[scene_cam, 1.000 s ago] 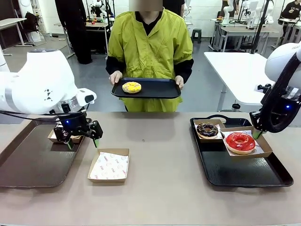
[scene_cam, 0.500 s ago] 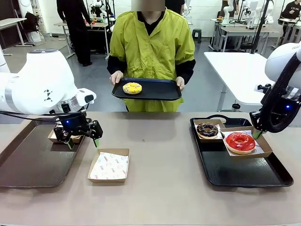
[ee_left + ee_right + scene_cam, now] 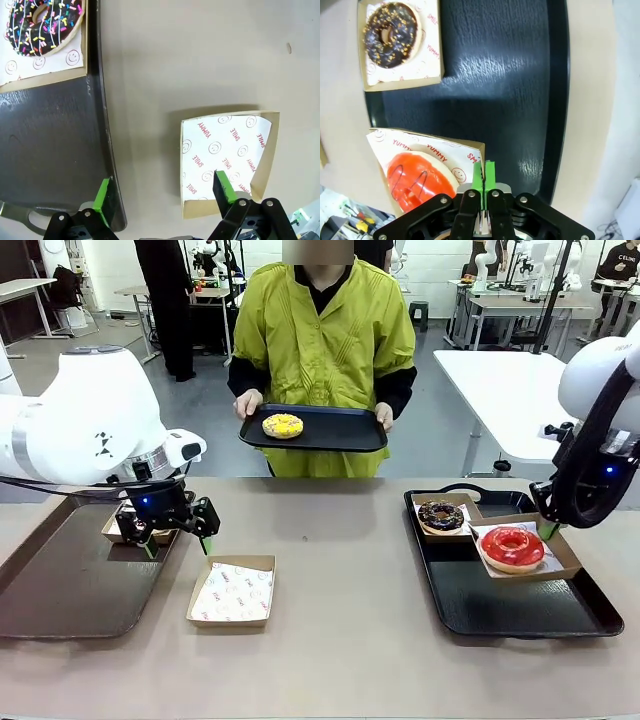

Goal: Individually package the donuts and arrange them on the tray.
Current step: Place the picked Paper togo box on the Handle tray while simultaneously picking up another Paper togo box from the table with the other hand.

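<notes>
Room: lab w/ other tables behind; beige table [image 3: 340, 570] up front, person [image 3: 322, 340] at far side.
Red donut: [image 3: 512, 544] in paper-lined red's box [image 3: 563, 558], over black tray [image 3: 520, 615] on robot's right.
Choc donut: [image 3: 440, 514] boxed, far-left corner of same tray, just beside red's box.
Sprinkle donut: [image 3: 42, 25] boxed, on brown tray [image 3: 60, 590] on robot's left.
Yellow donut: [image 3: 282, 425] unboxed, on small tray [image 3: 340, 430] the person holds above table's far edge.
R gripper: [image 3: 484, 175] pads pressed together on a wall of red's box near its corner. Donut lies just beside the fingers, untouched.
L gripper: [image 3: 176, 540] fingers spread, holding nothing. Hangs over brown tray's rim and near end of empty box [image 3: 232, 592]. Yellow donut well apart, across the table.
Step (judged): R arm setting red's box onto black tray. Can't tell if box sits flat yet.
Do it well: keep box level so donut doesn't slide. Line it up beside choc's box w/o nudging it. Let go only once base is fully down, then lift straight up, clear of the wall.
Left to do (judged): yellow donut needs the empty box.
</notes>
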Tool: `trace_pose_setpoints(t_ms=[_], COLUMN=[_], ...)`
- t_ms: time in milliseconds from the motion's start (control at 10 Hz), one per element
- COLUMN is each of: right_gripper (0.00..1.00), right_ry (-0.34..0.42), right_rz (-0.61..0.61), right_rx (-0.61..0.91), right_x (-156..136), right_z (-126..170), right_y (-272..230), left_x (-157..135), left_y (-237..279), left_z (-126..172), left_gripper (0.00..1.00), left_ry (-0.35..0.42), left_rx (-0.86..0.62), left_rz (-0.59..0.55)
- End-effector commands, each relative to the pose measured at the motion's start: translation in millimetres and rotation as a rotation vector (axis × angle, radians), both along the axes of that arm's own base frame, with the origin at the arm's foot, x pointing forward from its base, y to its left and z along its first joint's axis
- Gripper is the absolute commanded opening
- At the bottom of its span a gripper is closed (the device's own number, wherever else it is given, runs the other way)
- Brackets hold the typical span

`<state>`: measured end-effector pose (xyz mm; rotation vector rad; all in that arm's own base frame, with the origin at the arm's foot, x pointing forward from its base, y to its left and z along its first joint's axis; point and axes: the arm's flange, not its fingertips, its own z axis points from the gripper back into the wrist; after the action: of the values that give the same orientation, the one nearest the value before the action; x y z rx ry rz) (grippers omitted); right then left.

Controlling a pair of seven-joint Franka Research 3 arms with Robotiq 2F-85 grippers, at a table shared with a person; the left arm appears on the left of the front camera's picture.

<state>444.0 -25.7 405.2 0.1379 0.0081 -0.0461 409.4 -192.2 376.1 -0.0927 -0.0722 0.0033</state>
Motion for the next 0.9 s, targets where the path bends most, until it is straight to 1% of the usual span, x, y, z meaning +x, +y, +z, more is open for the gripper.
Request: trace_pose_setpoints(t_ms=[0,100,200,400,800], right_gripper=[0.01,0.01,0.01,0.01,0.01], right_ry=[0.037,0.046,0.039,0.024,0.014], right_rz=[-0.027,-0.036,-0.047,-0.069,-0.088], right_rx=[-0.058,-0.065,-0.058,-0.051,-0.039], right_x=[-17.5,-20.7,-20.4,-13.7,1.5], right_z=[-10.8,-17.9,-24.2,-37.0,-50.5], right_y=[8.0,10.2,11.7,10.7,6.8], left_x=[-4.2,-5.5,-8.6,-13.5,-16.5], left_y=[-13.5,-18.1,-21.9,-27.5,-37.0], left_z=[-6.0,-12.7,-17.6,-26.7,-41.1], left_gripper=[1.0,1.0,1.0,1.0,1.0], left_ry=[0.01,0.027,0.028,0.012,0.005], left_rx=[0.061,0.074,0.076,0.081,0.081], left_rz=[0.037,0.041,0.041,0.04,0.052])
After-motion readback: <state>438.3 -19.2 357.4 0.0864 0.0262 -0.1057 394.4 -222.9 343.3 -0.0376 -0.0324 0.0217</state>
